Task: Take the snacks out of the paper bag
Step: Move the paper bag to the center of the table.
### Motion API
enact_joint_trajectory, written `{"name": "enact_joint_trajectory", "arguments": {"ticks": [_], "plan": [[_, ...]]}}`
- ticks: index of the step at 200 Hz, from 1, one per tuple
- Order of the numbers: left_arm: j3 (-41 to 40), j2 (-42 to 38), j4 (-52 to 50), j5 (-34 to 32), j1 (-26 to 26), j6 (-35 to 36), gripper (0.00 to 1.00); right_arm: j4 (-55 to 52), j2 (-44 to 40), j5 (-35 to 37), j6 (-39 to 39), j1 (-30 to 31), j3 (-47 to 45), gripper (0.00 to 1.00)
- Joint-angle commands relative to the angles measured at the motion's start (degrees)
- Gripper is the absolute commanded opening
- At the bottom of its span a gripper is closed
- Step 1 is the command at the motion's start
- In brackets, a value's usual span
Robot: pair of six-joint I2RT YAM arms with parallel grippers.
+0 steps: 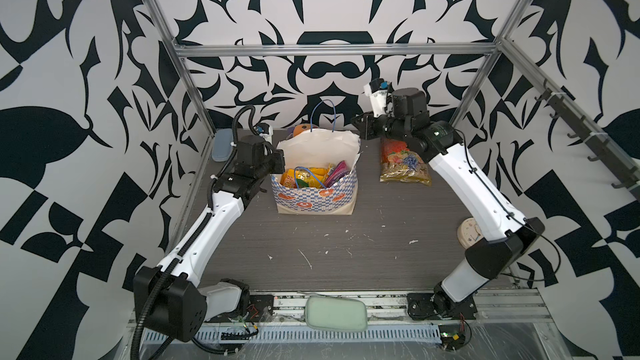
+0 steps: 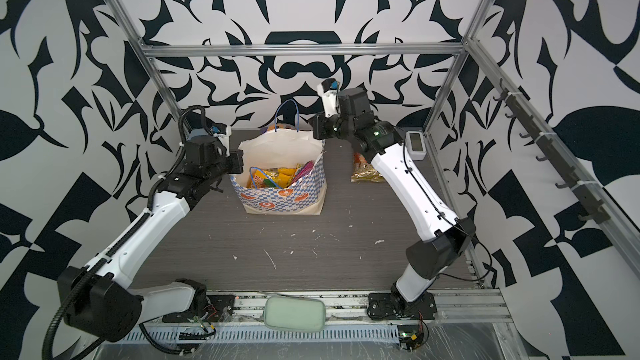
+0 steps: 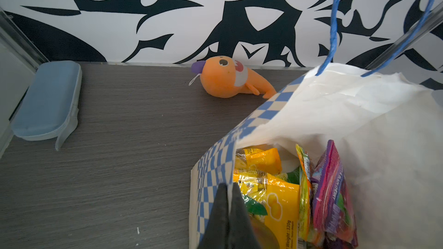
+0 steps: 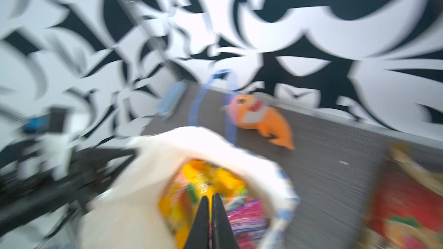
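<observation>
Rim of the paper bag (image 1: 317, 199) is pinched in my left gripper (image 3: 229, 185); my right gripper (image 4: 211, 196) hangs clenched above the snacks (image 3: 271, 195) inside.

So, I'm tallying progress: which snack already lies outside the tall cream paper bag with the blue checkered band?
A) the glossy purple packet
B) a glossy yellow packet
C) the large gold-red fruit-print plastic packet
C: the gold-red fruit-print packet lies flat on the table beside the paper bag, while the purple packet and a yellow packet stand inside it.
</observation>
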Motion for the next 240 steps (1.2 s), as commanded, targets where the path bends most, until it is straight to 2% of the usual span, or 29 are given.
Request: {"name": "enact_joint_trajectory", "arguments": {"ticks": [1, 28, 67, 116, 159, 178, 189, 216, 240], "plan": [[-2.10, -4.08, 7.80, 2.89, -0.32, 2.66, 0.00, 0.56, 1.69, -4.49, -2.47, 1.85, -3.51, 0.10], [-5.30, -6.85, 12.41, 4.91, -1.13, 3.84, 0.00, -3.85, 4.01, -4.64, -6.07, 6.28, -3.82, 0.09], [-8.51, -8.86, 14.39, 3.31, -2.55, 4.99, 0.00, -1.16, 2.90, -3.69, -6.76, 10.53, -12.92, 0.08], [-11.21, -12.23, 17.56, 0.61, -3.59, 4.51, 0.00, -8.88, 2.23, 0.60, -12.64, 17.18, -16.87, 0.06], [-14.58, -16.28, 18.17, 5.89, -5.55, 6.78, 0.00, -8.71, 0.28, 4.81, -7.81, 19.20, -22.78, 0.05], [-17.69, -19.04, 19.08, 6.15, -7.14, 7.88, 0.00, -8.43, -0.42, 12.73, -4.59, 19.53, -24.26, 0.05], [-18.91, -20.32, 19.12, 6.71, -7.70, 8.59, 0.00, -5.98, -1.42, 16.60, -2.66, 19.50, -25.13, 0.06], [-22.20, -22.84, 20.97, 7.47, -9.37, 11.29, 0.00, 1.92, -3.67, 20.56, 2.70, 19.52, -25.26, 0.09], [-24.65, -24.49, 23.06, 3.88, -10.44, 11.95, 0.00, 7.10, -5.22, 25.26, 5.22, 19.54, -25.43, 0.13]]}}
